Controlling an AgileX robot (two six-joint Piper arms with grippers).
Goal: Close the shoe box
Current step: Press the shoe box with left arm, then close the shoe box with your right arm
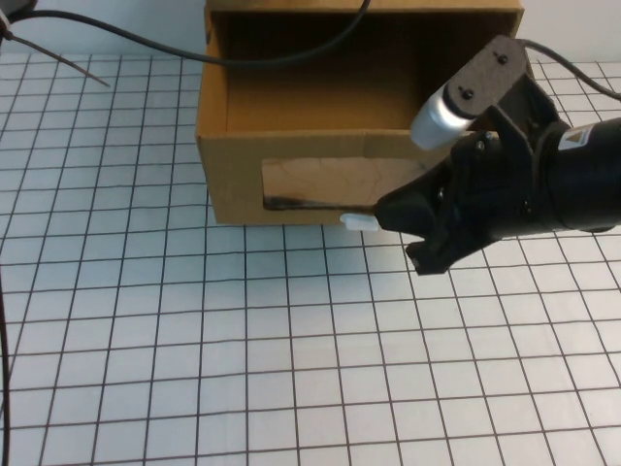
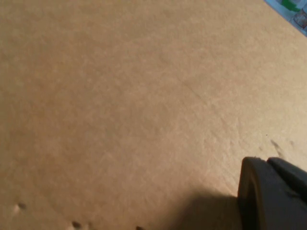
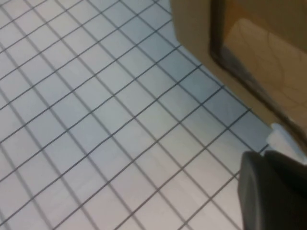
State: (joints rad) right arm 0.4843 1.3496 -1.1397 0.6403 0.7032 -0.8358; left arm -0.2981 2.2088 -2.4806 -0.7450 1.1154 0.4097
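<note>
Sideways shoe box, window facing robot, right tool at tab, left tool against cardboard.

The right gripper hides the right end of the shoe box window; its fingers cannot be told open or shut. The left gripper shows only one cut-off corner against cardboard.

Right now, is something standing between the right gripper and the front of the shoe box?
Nothing visible does. The right gripper sits at the shoe box front, beside the white pull tab. The left gripper faces plain cardboard, out of the high view.
</note>
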